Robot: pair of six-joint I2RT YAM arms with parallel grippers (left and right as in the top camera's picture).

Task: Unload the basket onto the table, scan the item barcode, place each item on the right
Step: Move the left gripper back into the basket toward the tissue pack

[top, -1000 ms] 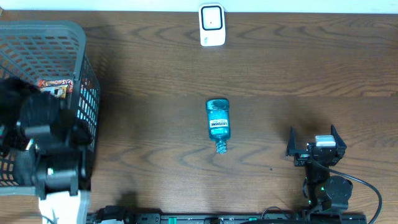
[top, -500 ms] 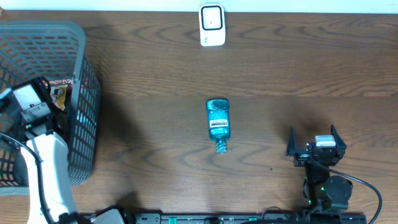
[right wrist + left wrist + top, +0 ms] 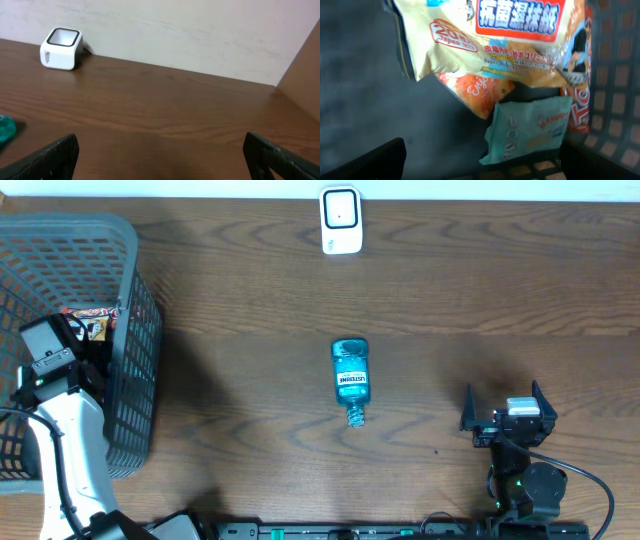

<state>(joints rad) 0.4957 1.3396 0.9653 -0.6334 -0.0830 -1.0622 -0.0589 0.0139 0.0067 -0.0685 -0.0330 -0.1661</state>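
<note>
Left gripper (image 3: 485,167): jaws spread wide, nothing between them; it hangs over the interior of the basket (image 3: 125,270) at the left edge of the table (image 3: 500,290), facing down onto the contents. Right gripper (image 3: 162,157): jaws likewise spread and empty, parked above the table at the right.

Item location: judged to be one of the packets in the basket, since that is where the left gripper points; a mint pouch (image 3: 530,127) lies nearest the jaw line, against the basket wall; a cream packet (image 3: 520,45) with a red label overlaps an orange packet (image 3: 475,90) above it. A teal bottle (image 3: 350,375) also lies on its side at mid-table, well apart from both grippers; which item is due cannot be told for certain. The scanner (image 3: 340,220) stands at the far edge.

Handling, as judgement only:
- packets appear light, soft and film-wrapped; expect the skin to crumple and slide under the pads;
- the stack is loose; lifting one packet may drag its neighbour;
- take the mint pouch across its narrow width, near an upper edge, where the film is doubled; avoid the side pressed to the wall;
- the bottle, if chosen, is rigid and smooth and may roll; take it across the body, not the cap;
- no barcode is visible; the item may need turning at the scanner.
</note>
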